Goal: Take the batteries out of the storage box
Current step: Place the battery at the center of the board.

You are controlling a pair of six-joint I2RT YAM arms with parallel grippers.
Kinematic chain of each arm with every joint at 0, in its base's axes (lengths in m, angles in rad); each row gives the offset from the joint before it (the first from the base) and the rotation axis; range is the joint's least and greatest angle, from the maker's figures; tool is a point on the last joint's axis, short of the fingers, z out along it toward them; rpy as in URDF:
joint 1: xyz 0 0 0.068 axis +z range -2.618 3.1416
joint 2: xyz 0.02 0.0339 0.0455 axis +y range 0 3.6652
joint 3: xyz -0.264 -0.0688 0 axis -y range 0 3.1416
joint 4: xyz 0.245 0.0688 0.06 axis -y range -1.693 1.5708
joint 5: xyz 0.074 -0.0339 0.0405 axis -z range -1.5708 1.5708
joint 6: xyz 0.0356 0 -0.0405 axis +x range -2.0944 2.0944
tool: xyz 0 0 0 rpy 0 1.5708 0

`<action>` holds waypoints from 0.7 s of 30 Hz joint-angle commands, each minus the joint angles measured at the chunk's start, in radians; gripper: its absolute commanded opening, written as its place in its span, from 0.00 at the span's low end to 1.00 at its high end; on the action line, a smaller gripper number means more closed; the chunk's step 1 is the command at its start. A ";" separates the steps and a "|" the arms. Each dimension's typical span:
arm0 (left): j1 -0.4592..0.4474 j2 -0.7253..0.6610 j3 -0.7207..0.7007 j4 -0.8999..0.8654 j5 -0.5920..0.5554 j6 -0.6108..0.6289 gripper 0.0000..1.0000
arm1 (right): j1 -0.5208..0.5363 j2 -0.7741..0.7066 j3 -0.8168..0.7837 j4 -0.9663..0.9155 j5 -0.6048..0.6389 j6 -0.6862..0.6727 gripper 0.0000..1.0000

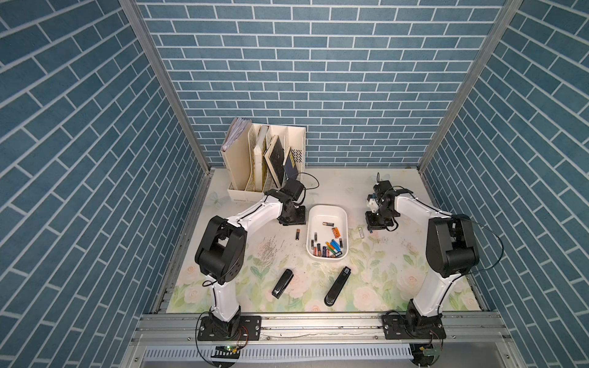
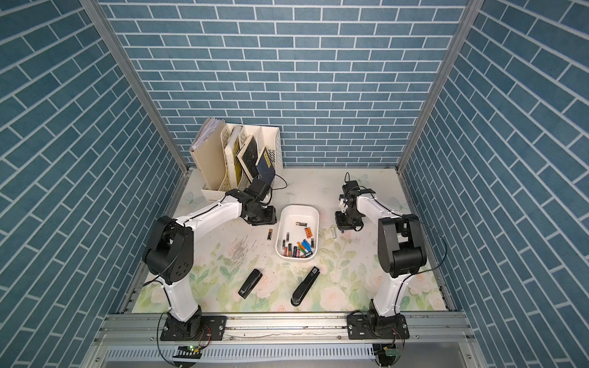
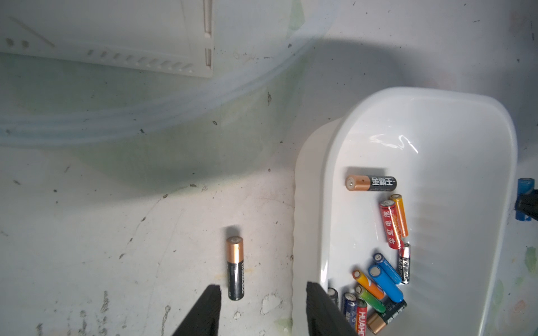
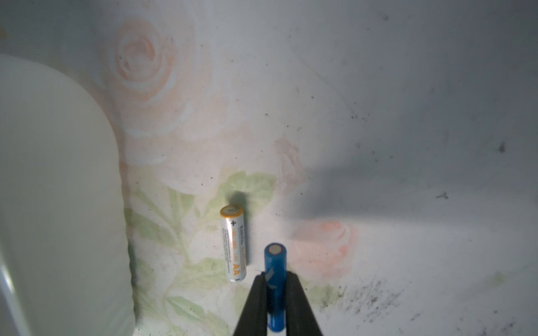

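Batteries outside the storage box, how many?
3: black-gold battery lying beside the storage box, white battery on its opposite side, blue battery in the right gripper.

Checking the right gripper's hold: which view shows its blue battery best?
The right wrist view: the blue battery is pinched in the right gripper, close up. The left wrist view catches it at its edge; both top views show only a speck.

This is a robot lab cell, not a real room. Panels [image 1: 306, 79] printed with blue bricks stand in an aluminium frame [image 1: 169, 92]. A metal rail [image 1: 318, 325] carries the bolted left arm [image 1: 223, 296] and right arm [image 1: 430, 293].
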 commanded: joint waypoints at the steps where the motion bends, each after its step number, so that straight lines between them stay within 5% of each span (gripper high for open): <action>1: 0.006 -0.003 -0.019 -0.008 0.001 -0.003 0.53 | -0.004 0.022 -0.008 0.010 -0.006 -0.029 0.14; 21: 0.006 -0.007 -0.030 -0.001 0.003 -0.006 0.53 | -0.007 0.076 -0.030 0.041 -0.001 -0.033 0.14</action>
